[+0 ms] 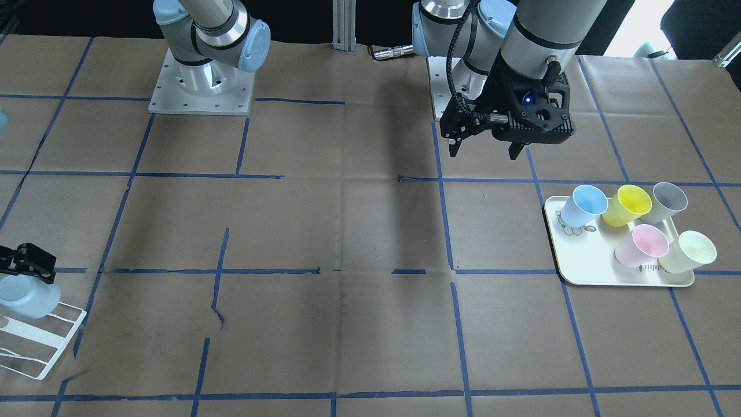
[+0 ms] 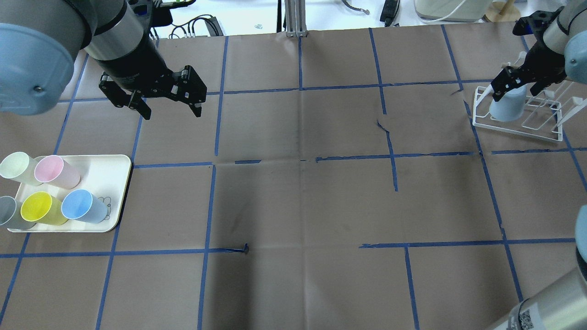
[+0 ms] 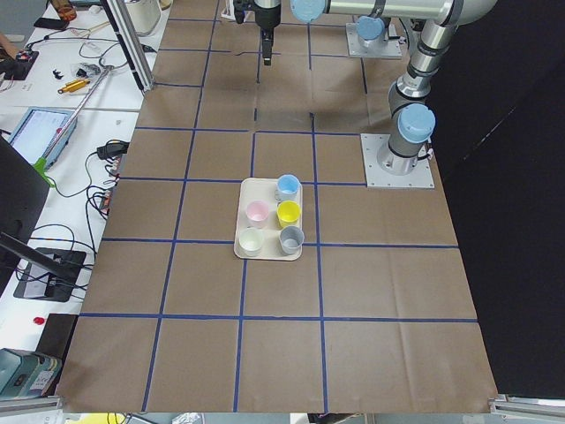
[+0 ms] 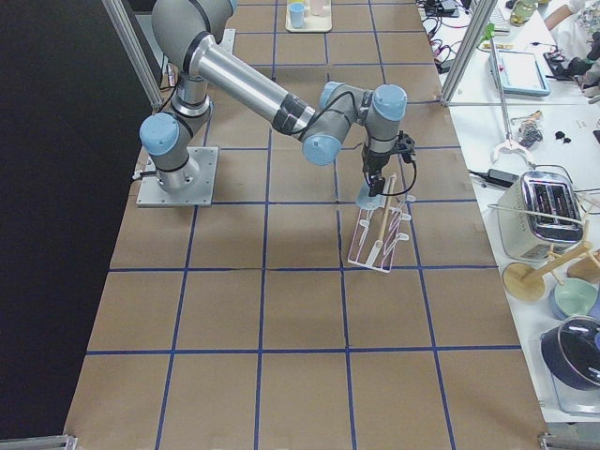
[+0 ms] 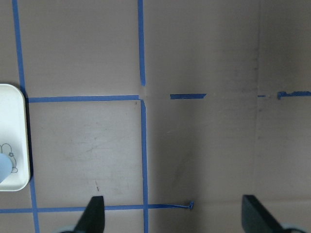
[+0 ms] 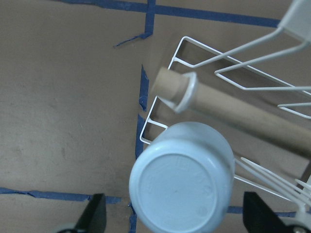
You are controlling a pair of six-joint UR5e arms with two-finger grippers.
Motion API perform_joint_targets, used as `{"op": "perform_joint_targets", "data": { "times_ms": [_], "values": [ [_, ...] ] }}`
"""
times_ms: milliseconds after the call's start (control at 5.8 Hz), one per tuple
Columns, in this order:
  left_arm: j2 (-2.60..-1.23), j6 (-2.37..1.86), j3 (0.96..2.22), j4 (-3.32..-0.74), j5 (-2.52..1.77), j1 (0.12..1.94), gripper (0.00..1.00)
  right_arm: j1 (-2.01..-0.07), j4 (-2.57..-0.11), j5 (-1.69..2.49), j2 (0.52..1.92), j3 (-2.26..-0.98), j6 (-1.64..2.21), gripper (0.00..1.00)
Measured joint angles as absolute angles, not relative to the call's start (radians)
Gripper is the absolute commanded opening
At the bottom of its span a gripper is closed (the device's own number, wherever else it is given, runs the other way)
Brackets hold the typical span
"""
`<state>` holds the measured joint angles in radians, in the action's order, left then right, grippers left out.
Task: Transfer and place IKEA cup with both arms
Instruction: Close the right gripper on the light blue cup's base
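Note:
A pale-blue IKEA cup (image 2: 506, 107) sits upside down at the near end of a white wire rack (image 2: 527, 124), at the table's far right. My right gripper (image 2: 504, 86) hovers just above it. In the right wrist view the cup's base (image 6: 182, 189) faces the camera and the fingers (image 6: 95, 218) stand wide on either side without touching it. My left gripper (image 2: 172, 113) is open and empty above bare table. A second blue cup (image 2: 82, 206) lies on the cream tray (image 2: 114, 183).
The tray at the left edge also holds pink (image 2: 55, 170), yellow (image 2: 41, 208), grey (image 2: 7, 211) and pale-green (image 2: 16, 167) cups. A tan rod with a white ring around it runs along the top of the rack beside the cup. Brown paper with blue tape lines covers the table.

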<state>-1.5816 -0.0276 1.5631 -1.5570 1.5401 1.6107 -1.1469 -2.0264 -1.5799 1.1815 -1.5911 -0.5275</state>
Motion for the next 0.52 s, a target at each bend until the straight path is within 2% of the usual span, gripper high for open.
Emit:
{"op": "perform_joint_targets", "data": {
  "times_ms": [345,517],
  "values": [
    [-1.582,-0.028,1.563,-1.557,1.54,1.611,0.98,-1.147,-2.065,-1.58,1.178,-1.619,-0.54,1.0],
    [-1.582,-0.028,1.563,-1.557,1.54,1.611,0.98,-1.147,-2.097,-1.578,1.173,-1.619,-0.54,0.94]
  ]
}}
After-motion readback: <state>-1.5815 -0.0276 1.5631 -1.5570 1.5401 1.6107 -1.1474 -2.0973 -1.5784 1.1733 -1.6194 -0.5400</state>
